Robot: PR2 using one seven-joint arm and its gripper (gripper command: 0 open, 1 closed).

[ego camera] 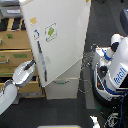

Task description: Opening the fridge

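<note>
**Gripper at the fridge door's edge**

At the exterior view's left, tan wooden shelving holds clutter. The arm's gripper is at the door's left edge, short of the long dark bar handle; whether its fingers are closed is unclear. The smooth cream fridge stands centre, green sticker on its flat door. The white-and-blue robot body curves right.

One arm reaches in from the exterior view's lower left — its tool too blurred to read.
</note>
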